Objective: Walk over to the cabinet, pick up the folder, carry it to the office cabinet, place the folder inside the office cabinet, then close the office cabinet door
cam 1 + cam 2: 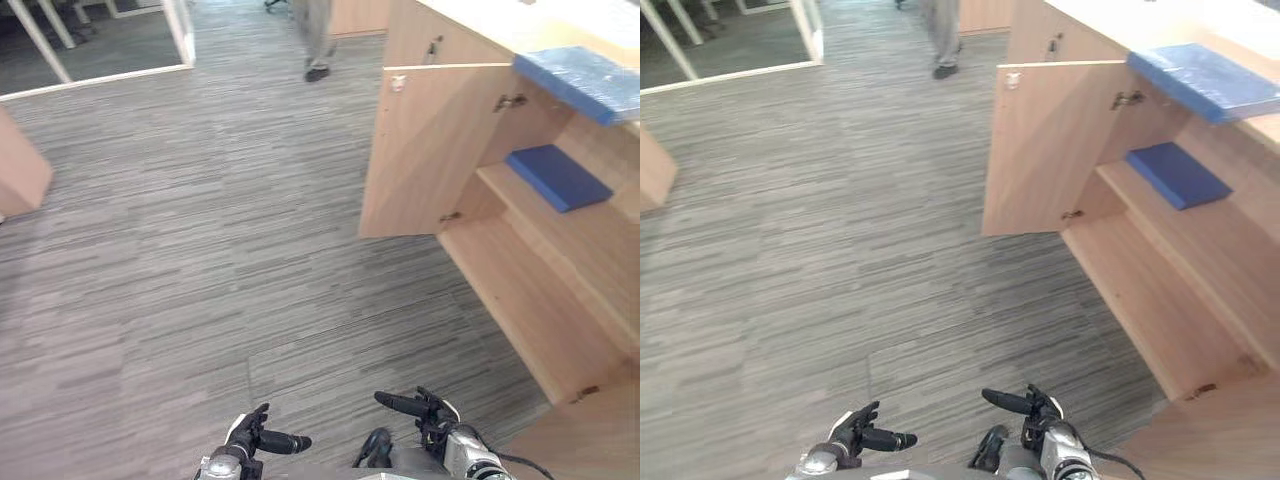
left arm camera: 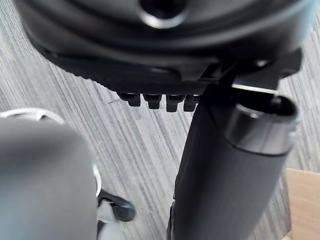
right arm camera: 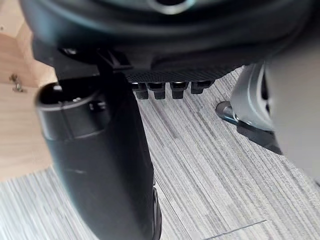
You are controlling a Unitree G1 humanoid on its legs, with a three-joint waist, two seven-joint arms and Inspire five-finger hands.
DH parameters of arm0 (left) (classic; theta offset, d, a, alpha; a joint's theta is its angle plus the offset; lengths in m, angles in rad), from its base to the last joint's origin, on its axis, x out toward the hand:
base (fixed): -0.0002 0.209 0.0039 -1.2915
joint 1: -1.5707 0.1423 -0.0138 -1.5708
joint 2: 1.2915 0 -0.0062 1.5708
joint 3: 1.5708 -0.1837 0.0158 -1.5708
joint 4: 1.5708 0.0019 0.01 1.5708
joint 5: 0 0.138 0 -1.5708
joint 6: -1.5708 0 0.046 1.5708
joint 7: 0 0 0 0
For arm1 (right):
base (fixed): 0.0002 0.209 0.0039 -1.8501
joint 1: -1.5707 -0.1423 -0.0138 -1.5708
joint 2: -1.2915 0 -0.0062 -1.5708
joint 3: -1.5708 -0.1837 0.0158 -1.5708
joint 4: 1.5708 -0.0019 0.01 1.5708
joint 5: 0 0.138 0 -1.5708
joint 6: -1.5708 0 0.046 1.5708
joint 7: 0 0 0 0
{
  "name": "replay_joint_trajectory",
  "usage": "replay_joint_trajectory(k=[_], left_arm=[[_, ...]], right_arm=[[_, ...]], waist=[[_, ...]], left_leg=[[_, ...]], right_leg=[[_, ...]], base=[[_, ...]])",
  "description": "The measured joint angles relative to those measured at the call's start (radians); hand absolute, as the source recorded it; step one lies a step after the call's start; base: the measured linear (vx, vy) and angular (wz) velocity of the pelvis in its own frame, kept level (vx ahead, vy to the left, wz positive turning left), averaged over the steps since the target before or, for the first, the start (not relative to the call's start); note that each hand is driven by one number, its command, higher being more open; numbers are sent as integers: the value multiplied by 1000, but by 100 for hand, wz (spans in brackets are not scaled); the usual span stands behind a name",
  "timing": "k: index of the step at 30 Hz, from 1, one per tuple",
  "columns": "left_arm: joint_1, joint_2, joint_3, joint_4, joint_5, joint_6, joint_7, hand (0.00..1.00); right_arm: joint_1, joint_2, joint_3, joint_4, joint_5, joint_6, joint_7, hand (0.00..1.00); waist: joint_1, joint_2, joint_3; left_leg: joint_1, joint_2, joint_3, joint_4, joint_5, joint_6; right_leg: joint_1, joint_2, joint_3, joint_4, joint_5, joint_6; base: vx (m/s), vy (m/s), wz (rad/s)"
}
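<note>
Left eye view: folder [image 1: 557, 176] sits on the shelf [image 1: 588, 250]; door [image 1: 425, 150] gapes; left hand [image 1: 250, 438] and right hand [image 1: 430, 412] hang released; a glancing push could leave it ajar.

Blue folder [image 1: 557, 176] lies flat on a shelf [image 1: 598, 243] inside office cabinet [image 1: 540, 310], door [image 1: 425, 150] open

No text, number or sign can be read anywhere in your views. The small white tag [image 1: 398, 83] at the upper corner of the open cabinet door [image 1: 420, 150] is too small for you to make out.
</note>
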Motion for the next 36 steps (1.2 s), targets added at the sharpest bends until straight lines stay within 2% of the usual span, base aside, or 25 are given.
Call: replay_joint_trajectory(k=[1, 2, 4, 6, 9, 10, 11, 12, 13, 15, 16, 18, 20, 22, 23, 25, 26, 28, 30, 31, 32, 33, 34, 35, 36], left_arm=[[8, -4, 21, -3, -1, -2, 4, 100], [13, -1, 35, -4, -4, -2, 6, 100], [21, 8, 75, -9, -15, -2, 14, 100], [44, -7, 143, -32, -62, -6, 22, 100], [56, -23, 188, -78, -95, -16, 21, 100], [57, -25, 192, -79, -100, -20, 25, 100], [57, -31, 206, -75, -102, -21, 27, 100], [59, -39, 214, -73, -102, -20, 29, 100], [65, -58, 226, -62, -107, -20, 36, 100], [68, -39, 226, -54, -112, -21, 44, 100], [68, -37, 225, -54, -111, -21, 43, 100], [75, -40, 235, -52, -112, -20, 45, 100], [86, -52, 262, -32, -116, -17, 47, 100], [133, -55, 266, -17, -117, -8, 49, 100], [142, -53, 266, -17, -113, -7, 48, 100], [158, -50, 264, -9, -94, -1, 47, 100], [165, -50, 265, -3, -78, 1, 46, 100], [165, -44, 264, 4, -60, 4, 45, 100], [157, -42, 257, 4, -55, 7, 40, 100], [151, -42, 248, 4, -54, 8, 39, 100], [139, -43, 235, 4, -54, 10, 38, 100], [138, -37, 221, 4, -54, 10, 36, 100], [129, -17, 198, 0, -53, 7, 28, 100], [120, -31, 166, 6, -51, 6, 28, 100], [114, -42, 162, 5, -50, 5, 25, 100]], right_arm=[[3, -10, 1, 6, 0, 4, 0, 100], [10, -18, -1, 8, 1, 12, -1, 100], [12, -35, -2, 29, 2, 18, -5, 100], [20, -49, -2, 65, 2, 29, -12, 100], [19, -42, -2, 86, 2, 38, -21, 100], [17, -33, -2, 84, 3, 34, -21, 100], [17, -29, -1, 80, 3, 26, -21, 100], [19, -33, -1, 76, 3, 23, -19, 100], [25, -38, 1, 70, 3, 22, -18, 100], [27, -7, 29, 57, 8, 17, -19, 100], [26, 2, 34, 49, 8, 17, -15, 100], [28, 12, 35, 45, 7, 13, -3, 100], [27, 15, 34, 46, 4, 12, 3, 100], [29, 7, 25, 41, 1, 6, 18, 100], [33, 2, 20, 39, 0, 4, 22, 100], [48, -9, -38, 14, -1, -12, 27, 100], [49, -12, -55, 8, -2, -12, 28, 100], [42, -14, -66, 1, -2, -15, 32, 100], [35, -12, -77, 1, -2, -14, 37, 100], [31, -8, -77, -2, -2, -15, 38, 100], [24, 0, -76, -5, -2, -15, 38, 100], [22, 4, -73, -5, -1, -15, 39, 100], [18, 13, -69, -2, 0, -14, 40, 100], [18, -3, -71, 0, -2, -12, 41, 100], [18, -9, -71, 4, -2, -10, 40, 100]], waist=[[13, 17, -2], [23, 19, 2], [32, -3, 15], [48, -19, 21], [66, -45, 35], [72, -56, 35], [72, -51, 32], [72, -36, 30], [76, -31, 27], [92, -64, 23], [93, -70, 22], [93, -65, 12], [101, -59, 7], [87, -64, -6], [79, -69, -10], [61, -68, -18], [51, -63, -21], [36, -48, -17], [38, -42, -13], [38, -41, -11], [37, -40, -8], [37, -42, -7], [37, -71, -7], [36, -24, -11], [37, -3, -14]], left_leg=[[-51, 43, -15, 163, -4, 6], [-116, 49, -43, 285, -24, -2], [-196, 19, -62, 298, -46, -1], [-274, -2, -71, 224, -71, -7], [-341, -129, -220, -107, -83, -32], [-339, -200, -325, -296, -64, -44], [-326, -238, -437, -480, -3, -56], [-317, -239, -476, -552, 45, -71], [-280, -247, -481, -578, 186, -105], [-267, -293, -480, -532, 149, -97], [-266, -325, -508, -460, 89, -72], [-259, -335, -483, -378, 15, -52], [-190, -332, -411, -388, -18, -23], [-54, -357, -306, -481, -19, 19], [-25, -373, -286, -499, -23, 31], [85, -410, -222, -577, -31, 58], [125, -410, -204, -610, -30, 64], [180, -389, -170, -657, -30, 66], [219, -343, -138, -681, -30, 66], [225, -326, -134, -682, -29, 66], [231, -305, -127, -683, -29, 65], [230, -300, -125, -683, -29, 63], [233, -312, -133, -690, -28, 44], [245, -270, -183, -715, -37, 20], [244, -252, -201, -720, -37, 6]], right_leg=[[30, 38, 53, -17, -13, -16], [66, 59, 122, -22, -36, -23], [123, 58, 202, -41, -55, -13], [169, 57, 279, -59, -59, 3], [233, 21, 384, -91, -61, 21], [250, -7, 421, -105, -66, 41], [268, -25, 455, -119, -78, 73], [278, -27, 472, -122, -88, 93], [302, -42, 495, -126, -107, 126], [301, -86, 482, -103, -114, 138], [304, -101, 491, -74, -119, 144], [307, -118, 519, -27, -126, 153], [274, -154, 563, 95, -133, 165], [146, -251, 569, 407, -118, 184], [123, -284, 554, 467, -104, 186], [78, -417, 417, 631, -37, 111], [76, -456, 357, 669, -10, 98], [56, -488, 230, 740, -47, 110], [27, -454, 92, 727, -150, 122], [10, -427, 60, 675, -176, 123], [-10, -378, 53, 544, -181, 129], [-16, -354, 62, 464, -171, 141], [-30, -310, 119, 303, -85, 149], [-8, -243, 129, 258, -79, 147], [-4, -215, 127, 229, -72, 139]], base=[[399, -14, -167], [320, 50, -151], [456, 65, -135], [395, 91, -120], [413, 213, -115], [404, 301, -113], [492, 372, -104], [459, 354, -90], [446, 343, -86], [402, 288, -73], [277, 202, -42], [287, 264, -59], [256, 246, -98], [302, 271, -118], [306, 225, -89], [236, 145, -78], [215, 118, -68], [182, 71, -58], [126, -41, -73], [118, -169, -70], [83, -197, -47], [48, -252, -41], [86, -258, -32], [113, -265, -31], [174, -272, -29]])
